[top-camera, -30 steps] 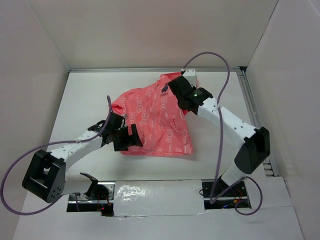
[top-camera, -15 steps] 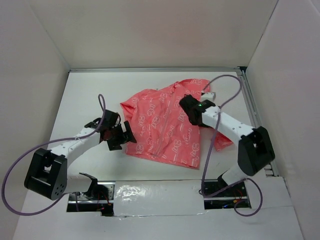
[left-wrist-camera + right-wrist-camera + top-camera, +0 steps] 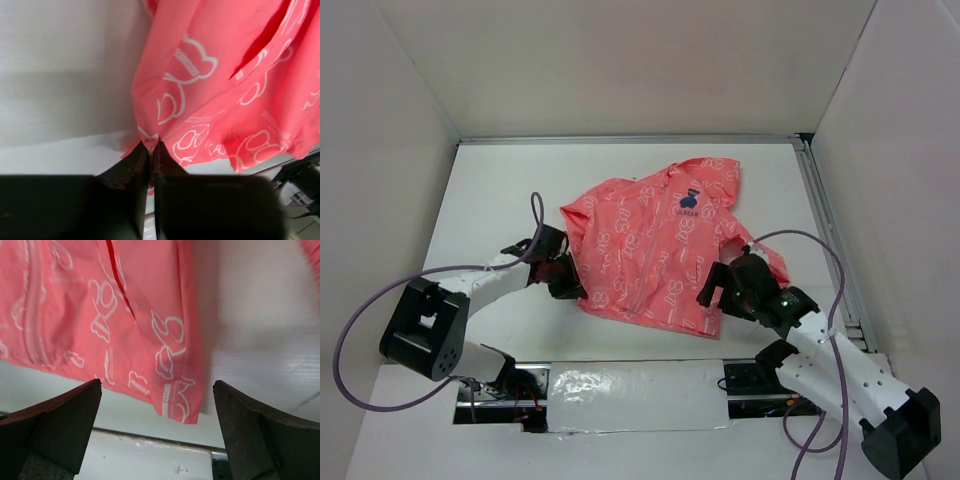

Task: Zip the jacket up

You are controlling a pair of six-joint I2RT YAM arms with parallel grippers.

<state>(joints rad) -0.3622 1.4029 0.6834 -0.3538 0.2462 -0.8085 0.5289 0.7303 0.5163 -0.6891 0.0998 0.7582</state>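
The coral-pink jacket (image 3: 650, 245) with white print lies spread flat on the white table, hood toward the back, its dark-blue emblem (image 3: 688, 203) facing up. Its front zipper (image 3: 648, 250) runs down the middle and also shows in the right wrist view as the zipper (image 3: 34, 325). My left gripper (image 3: 570, 280) sits at the jacket's near-left hem. In the left wrist view the left gripper (image 3: 151, 146) is shut on a pinch of the jacket (image 3: 220, 80). My right gripper (image 3: 715, 283) hovers open at the near-right hem corner. In its own view the right gripper (image 3: 156, 390) has its fingers wide apart, holding nothing, with the jacket (image 3: 130, 315) ahead.
White walls enclose the table on three sides. A metal rail (image 3: 823, 220) runs along the right edge. A glossy taped strip (image 3: 630, 392) crosses the near edge between the arm bases. Purple cables (image 3: 360, 330) loop beside both arms.
The right gripper let go near the collar, opened and drew back to the near-right hem. The left gripper closed on the near-left hem. The jacket now lies flatter, emblem showing.
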